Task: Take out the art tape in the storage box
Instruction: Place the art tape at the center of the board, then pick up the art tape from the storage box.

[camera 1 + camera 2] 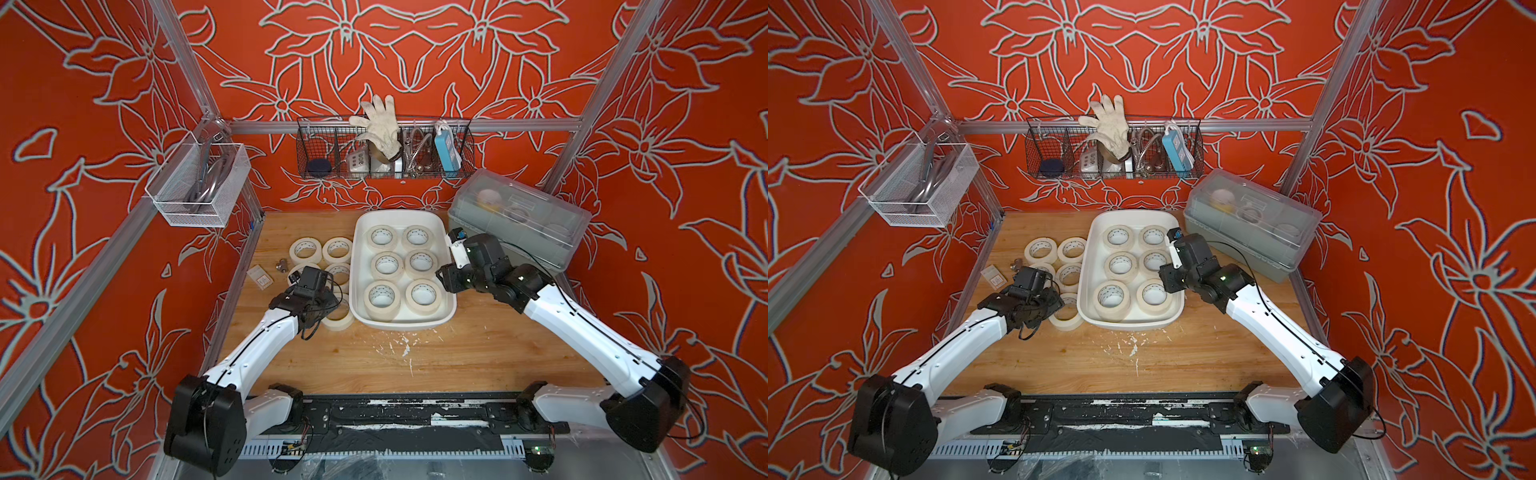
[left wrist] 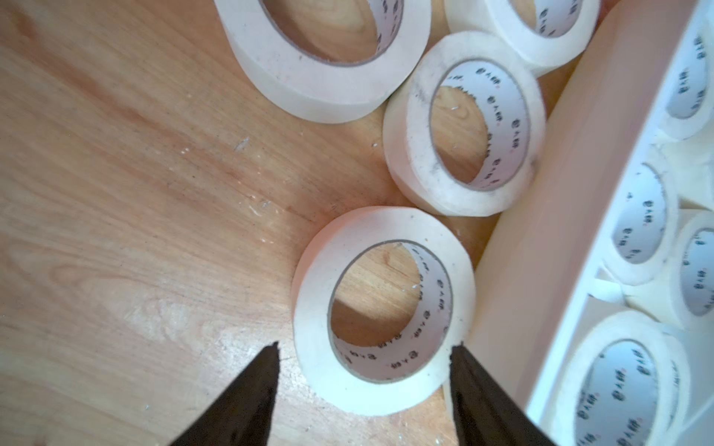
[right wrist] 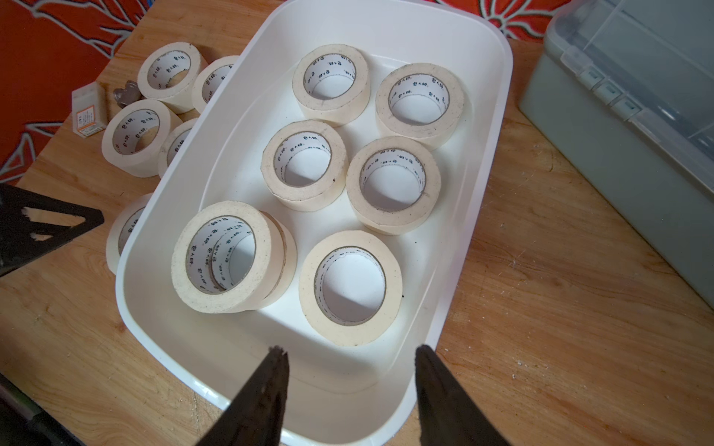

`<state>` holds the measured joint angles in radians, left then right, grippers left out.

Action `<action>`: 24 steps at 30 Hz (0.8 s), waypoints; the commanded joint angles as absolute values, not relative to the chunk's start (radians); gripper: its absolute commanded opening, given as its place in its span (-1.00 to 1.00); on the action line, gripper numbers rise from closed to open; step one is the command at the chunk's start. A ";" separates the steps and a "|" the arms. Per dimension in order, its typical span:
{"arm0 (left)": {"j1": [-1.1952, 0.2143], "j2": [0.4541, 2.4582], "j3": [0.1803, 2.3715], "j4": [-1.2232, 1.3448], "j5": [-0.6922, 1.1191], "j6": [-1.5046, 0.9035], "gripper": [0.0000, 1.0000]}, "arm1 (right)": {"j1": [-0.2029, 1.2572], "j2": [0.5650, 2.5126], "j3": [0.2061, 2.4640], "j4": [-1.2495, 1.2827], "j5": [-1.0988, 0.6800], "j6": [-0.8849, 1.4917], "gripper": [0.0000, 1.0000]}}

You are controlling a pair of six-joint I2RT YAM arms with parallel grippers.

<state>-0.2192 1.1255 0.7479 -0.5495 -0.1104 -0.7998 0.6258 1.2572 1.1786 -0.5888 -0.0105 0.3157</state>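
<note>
Looks like the drop-off step: left fingers (image 2: 255, 386) are spread above one art tape (image 2: 386, 224) roll lying flat on the desk (image 1: 457, 357), just beside the storage box (image 1: 401, 323). Right fingers (image 3: 266, 394) are open and empty over the box's near end. More rolls remain inside. Next: move left away, right takes the nearest roll (image 3: 349, 335).

storage box (image 3: 479, 173) — glossy plastic, wooden table (image 3: 560, 309)

txt | art tape (image 3: 432, 181) cores: dark print, illegible | small box (image 3: 89, 108) label: illegible
</note>
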 commanded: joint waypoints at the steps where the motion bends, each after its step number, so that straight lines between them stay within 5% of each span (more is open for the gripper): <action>1: -0.237 1.065 0.782 -0.621 -0.093 -0.724 0.56 | 0.618 1.255 1.167 -0.568 -0.040 0.344 0.16; 9: -0.303 0.958 0.887 -0.738 -0.054 -0.624 0.71 | 0.618 1.355 1.200 -0.572 -0.024 0.390 0.24; 14: -0.317 0.926 0.915 -0.769 0.027 -0.552 0.96 | 0.625 1.433 1.222 -0.535 -0.108 0.432 0.26; 24: -0.318 0.749 0.788 -0.643 0.121 -0.524 0.97 | 0.703 1.631 1.300 -0.496 -0.184 0.469 0.29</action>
